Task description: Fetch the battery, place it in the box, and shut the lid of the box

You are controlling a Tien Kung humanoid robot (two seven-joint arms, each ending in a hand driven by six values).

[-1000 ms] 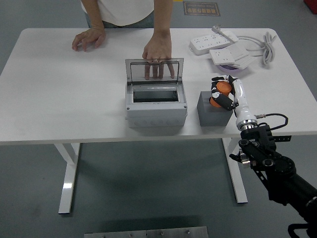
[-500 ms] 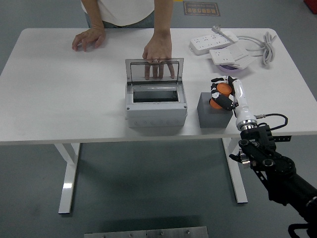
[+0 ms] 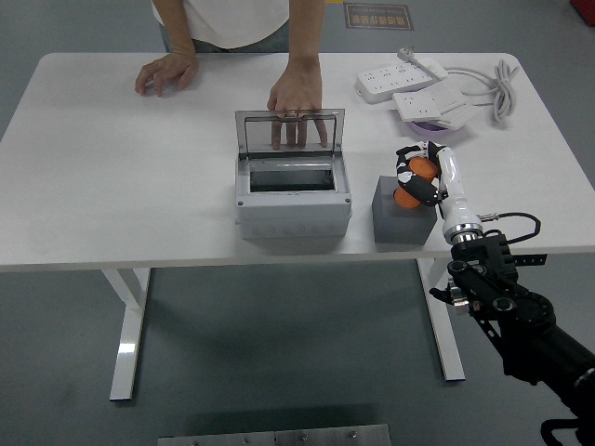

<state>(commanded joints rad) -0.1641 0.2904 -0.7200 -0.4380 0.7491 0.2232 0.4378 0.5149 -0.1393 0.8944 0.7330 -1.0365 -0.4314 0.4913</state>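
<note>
Battery point(image 3: 413, 178), orange, is clamped in my right hand point(image 3: 420, 177), fingers curled round it, just above gray block point(image 3: 403, 216) on desk point(image 3: 112, 177). Box point(image 3: 293, 190) sits left of block, lid point(image 3: 289, 130) upright & open. Person at far side: one hand point(image 3: 297, 93) behind lid, touching it; other hand point(image 3: 165, 72) flat on desk. Power strips point(image 3: 414, 84) at far right.

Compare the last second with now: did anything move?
Hardly anything. The right hand stays closed on the orange battery over the grey block, shifted only slightly. The box stays open, the person's hand behind its lid.
</note>
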